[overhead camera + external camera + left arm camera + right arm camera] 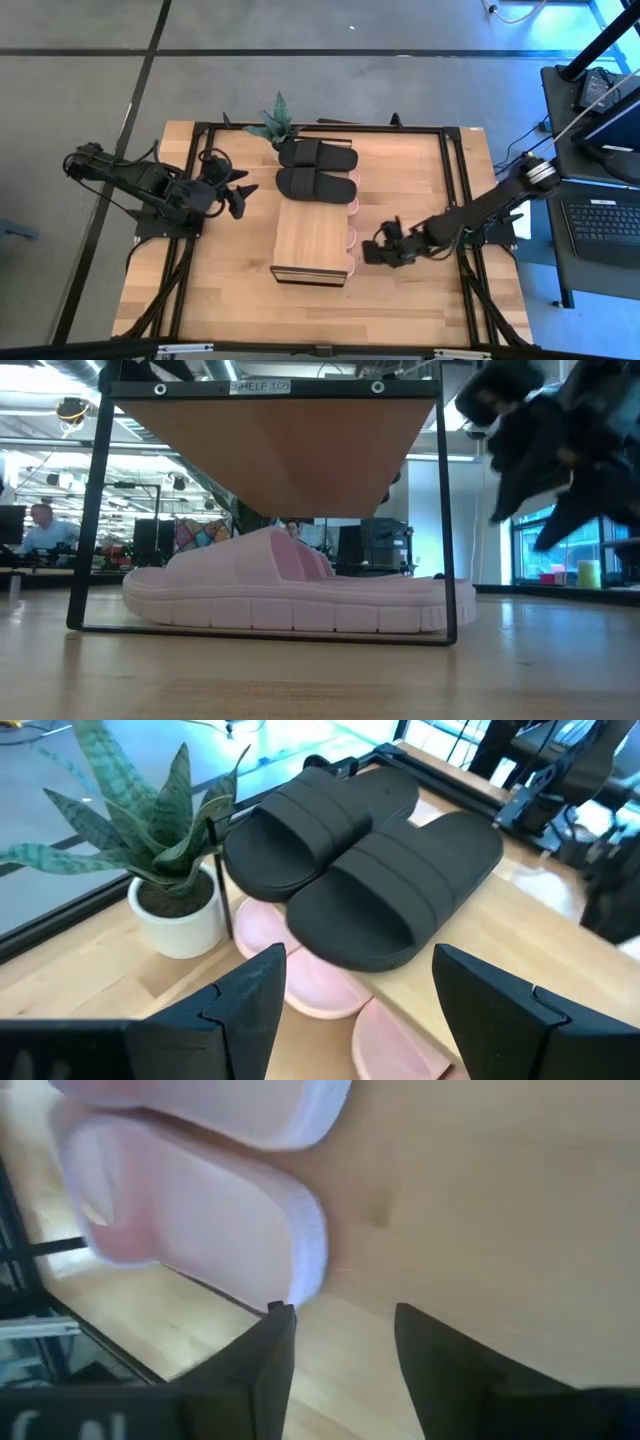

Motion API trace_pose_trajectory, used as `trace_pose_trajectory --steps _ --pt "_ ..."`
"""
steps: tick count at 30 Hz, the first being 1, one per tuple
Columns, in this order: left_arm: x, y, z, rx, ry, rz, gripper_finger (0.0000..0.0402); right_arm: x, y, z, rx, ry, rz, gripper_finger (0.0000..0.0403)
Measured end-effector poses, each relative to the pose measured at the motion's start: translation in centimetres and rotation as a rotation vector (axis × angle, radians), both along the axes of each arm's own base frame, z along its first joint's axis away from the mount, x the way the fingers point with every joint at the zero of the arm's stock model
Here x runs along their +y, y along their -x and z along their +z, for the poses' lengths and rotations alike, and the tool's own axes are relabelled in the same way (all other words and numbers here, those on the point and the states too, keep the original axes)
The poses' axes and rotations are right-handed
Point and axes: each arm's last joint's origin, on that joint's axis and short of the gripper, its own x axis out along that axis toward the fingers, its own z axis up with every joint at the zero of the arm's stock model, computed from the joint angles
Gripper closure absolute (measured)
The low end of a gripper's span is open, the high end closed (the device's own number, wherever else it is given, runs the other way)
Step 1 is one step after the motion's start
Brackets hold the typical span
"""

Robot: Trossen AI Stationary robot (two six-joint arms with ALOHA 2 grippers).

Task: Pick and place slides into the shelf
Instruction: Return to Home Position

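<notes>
Pink slides (pixel 290 595): under the shelf (pixel 310 238), edges peeking out its right side; likely stowed below because the top is partly taken.
Black slides (pixel 317 168): paired on the shelf's far end.
Right gripper (pixel 385 252): just beside the shelf's right side, fingers apart, empty.
Left gripper (pixel 236 196): left of the shelf, wide, empty.

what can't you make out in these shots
High view: the shelf hides the pink slides but for edges; count unclear.
Low view: the right arm is blurred and cut off by the edge.
Left wrist view: the shelf board covers most of the pink ones.
</notes>
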Motion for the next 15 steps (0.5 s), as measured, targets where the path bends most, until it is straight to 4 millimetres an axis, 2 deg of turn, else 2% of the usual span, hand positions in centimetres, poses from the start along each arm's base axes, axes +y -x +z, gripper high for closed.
trace_pose_trajectory --steps 7,15 --pt "0.2 0.2 -0.1 0.006 -0.05 0.052 0.016 -3.4 3.4 5.1 -0.093 0.257 0.207 0.023" --pt "1.1 0.2 0.2 -0.019 -0.133 0.188 0.016 -9.2 4.4 9.4 -0.293 0.716 0.402 0.023"
